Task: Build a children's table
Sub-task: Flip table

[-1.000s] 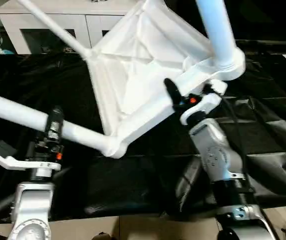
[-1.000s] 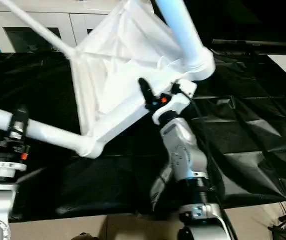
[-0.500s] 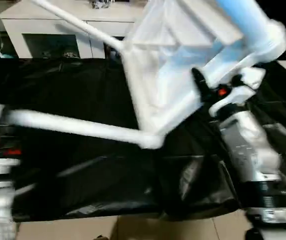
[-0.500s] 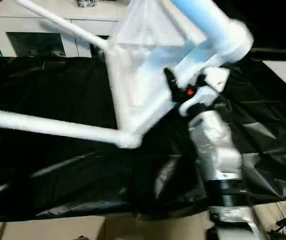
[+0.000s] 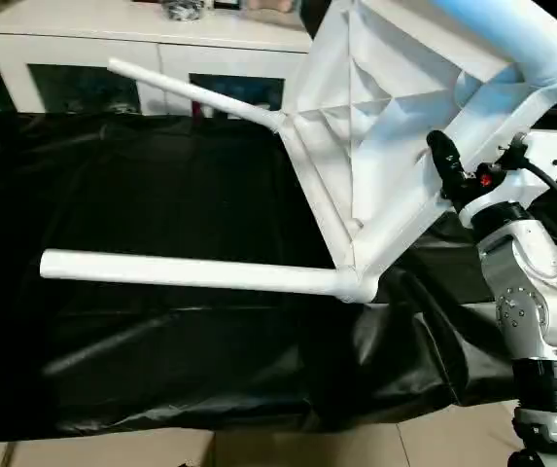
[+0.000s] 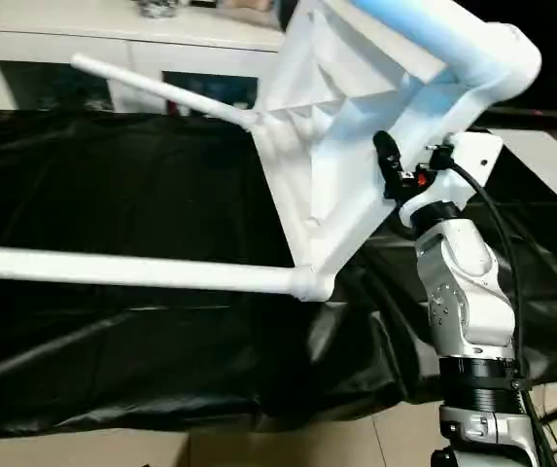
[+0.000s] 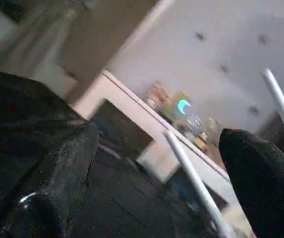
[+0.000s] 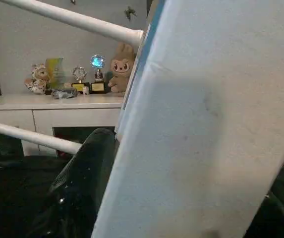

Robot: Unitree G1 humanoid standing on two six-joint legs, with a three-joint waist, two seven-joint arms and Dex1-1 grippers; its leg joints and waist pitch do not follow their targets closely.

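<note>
While the black sheet (image 5: 161,175) covered the work surface, the left gripper (image 7: 156,163) stood spread wide and empty, its fingers (image 7: 67,168) apart with table legs and the white cabinet (image 5: 93,58) visible between them. Centre: the children's table (image 5: 375,146) hung tilted above the sheet, ribbed underside toward the camera, one leg (image 5: 191,272) stretching level leftward, another (image 5: 191,92) reaching toward the cabinet. Right: the right gripper (image 5: 463,180) was clamped on the tabletop's edge near a corner socket.
</note>
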